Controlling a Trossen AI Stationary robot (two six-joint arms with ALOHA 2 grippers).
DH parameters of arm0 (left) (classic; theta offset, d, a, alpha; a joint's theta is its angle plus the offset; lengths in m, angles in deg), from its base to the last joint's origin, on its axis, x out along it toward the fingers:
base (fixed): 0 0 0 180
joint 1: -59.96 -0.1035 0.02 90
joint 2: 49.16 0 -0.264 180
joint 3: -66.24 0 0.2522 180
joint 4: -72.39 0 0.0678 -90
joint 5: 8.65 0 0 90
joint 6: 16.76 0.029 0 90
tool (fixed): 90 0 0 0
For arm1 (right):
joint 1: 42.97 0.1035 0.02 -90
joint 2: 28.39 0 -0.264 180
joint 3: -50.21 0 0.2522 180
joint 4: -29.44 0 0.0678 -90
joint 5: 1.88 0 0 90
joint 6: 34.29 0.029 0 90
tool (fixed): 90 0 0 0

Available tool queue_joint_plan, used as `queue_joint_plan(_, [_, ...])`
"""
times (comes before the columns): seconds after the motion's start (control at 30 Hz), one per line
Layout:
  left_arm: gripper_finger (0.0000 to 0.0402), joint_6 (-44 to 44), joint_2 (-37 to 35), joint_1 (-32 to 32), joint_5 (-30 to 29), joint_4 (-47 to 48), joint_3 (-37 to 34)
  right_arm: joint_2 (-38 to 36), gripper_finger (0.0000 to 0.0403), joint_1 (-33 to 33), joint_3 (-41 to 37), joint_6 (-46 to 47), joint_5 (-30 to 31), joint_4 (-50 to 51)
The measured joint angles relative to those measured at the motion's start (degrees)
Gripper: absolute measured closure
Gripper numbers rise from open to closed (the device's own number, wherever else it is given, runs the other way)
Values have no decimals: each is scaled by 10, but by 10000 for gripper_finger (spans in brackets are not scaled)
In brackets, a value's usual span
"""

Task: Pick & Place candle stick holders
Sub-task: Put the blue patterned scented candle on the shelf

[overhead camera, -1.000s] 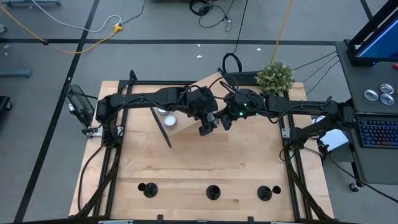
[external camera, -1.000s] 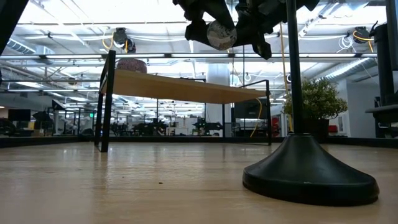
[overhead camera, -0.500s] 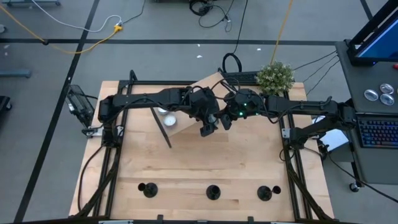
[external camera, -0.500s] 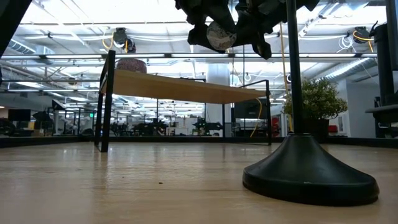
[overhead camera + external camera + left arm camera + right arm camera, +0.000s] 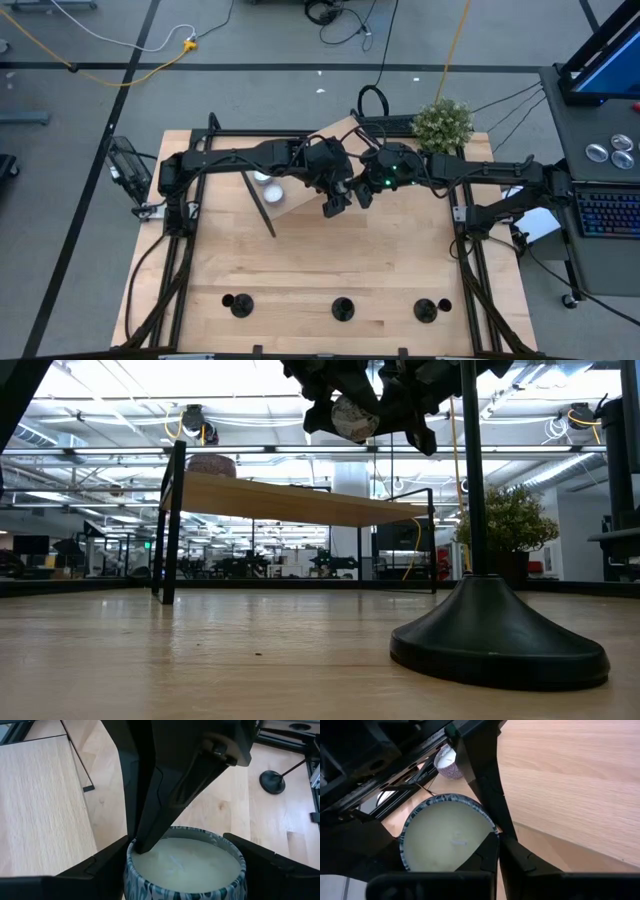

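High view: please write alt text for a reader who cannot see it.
Seen from above, the left gripper and right gripper meet tip to tip over the middle of the wooden table, beside a raised board with two white candles. Three black candle stick holders stand untouched in a row along the near edge.

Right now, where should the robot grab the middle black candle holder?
It should take it by the thin stem, coming straight down with a finger on each side. The middle holder stands upright, and its flat round base is too low and wide to pinch. Its neighbours stand well apart. The left gripper is shut on a candle, so that has to go first.
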State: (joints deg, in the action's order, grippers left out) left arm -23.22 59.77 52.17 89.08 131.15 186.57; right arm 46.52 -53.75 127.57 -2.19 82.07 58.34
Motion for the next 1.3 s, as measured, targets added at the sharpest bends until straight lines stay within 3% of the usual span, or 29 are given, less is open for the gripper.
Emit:
queue_joint_plan(0.47, [110,10,0,0,-46,29,0,0,392,0,0,-14,4,-4])
queue_joint_plan(0.7, [110,14,-1,-9,-108,92,0,0,390,0,0,-13,-1,-1])
queue_joint_plan(1.3, [110,-29,-31,-76,-223,117,-10,0,402,-1,0,-28,0,42])
